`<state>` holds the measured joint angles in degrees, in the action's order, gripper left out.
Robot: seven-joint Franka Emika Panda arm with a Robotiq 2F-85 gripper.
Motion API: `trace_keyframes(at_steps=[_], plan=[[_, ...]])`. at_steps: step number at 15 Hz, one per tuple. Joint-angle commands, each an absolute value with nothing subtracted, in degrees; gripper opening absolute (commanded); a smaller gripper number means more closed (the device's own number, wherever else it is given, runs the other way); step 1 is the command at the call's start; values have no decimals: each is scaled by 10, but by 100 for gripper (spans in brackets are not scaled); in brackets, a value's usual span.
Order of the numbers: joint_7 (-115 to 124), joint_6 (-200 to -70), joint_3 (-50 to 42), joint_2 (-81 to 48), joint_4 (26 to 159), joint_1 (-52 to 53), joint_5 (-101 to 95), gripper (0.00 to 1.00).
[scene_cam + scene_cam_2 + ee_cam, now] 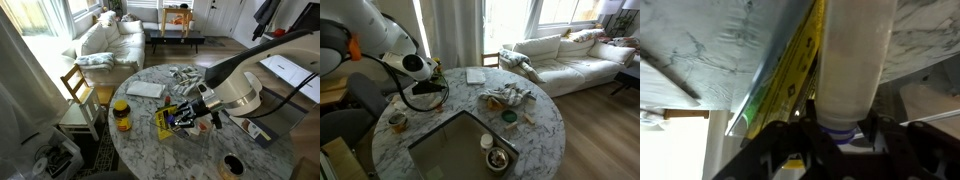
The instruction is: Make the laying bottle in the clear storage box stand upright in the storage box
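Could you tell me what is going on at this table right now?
The robot arm is working at the marble table, with its gripper lowered to the clear storage box beside the yellow packet. In the wrist view the small pale bottle sits between the gripper's fingers, seemingly clamped near one end. The bottle is not standing upright yet.

Sunlit living room: white sofa (570, 55), bright windows (510, 20), wooden floor (605, 140), round marble table (150, 140), pale wooden chair (80, 100) beside it.
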<state>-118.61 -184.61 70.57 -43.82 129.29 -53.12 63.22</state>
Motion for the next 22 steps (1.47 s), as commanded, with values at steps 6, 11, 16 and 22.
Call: trace_keyframes(at_steps=[6,11,16,22], plan=[[-1301,-1944,806,-629,1300,-616,576,19],[-1281,-1921,789,-596,1292,-602,591,44],[-1275,-1923,798,-595,1307,-616,600,19],[-1278,-1987,868,-642,1343,-676,589,19]])
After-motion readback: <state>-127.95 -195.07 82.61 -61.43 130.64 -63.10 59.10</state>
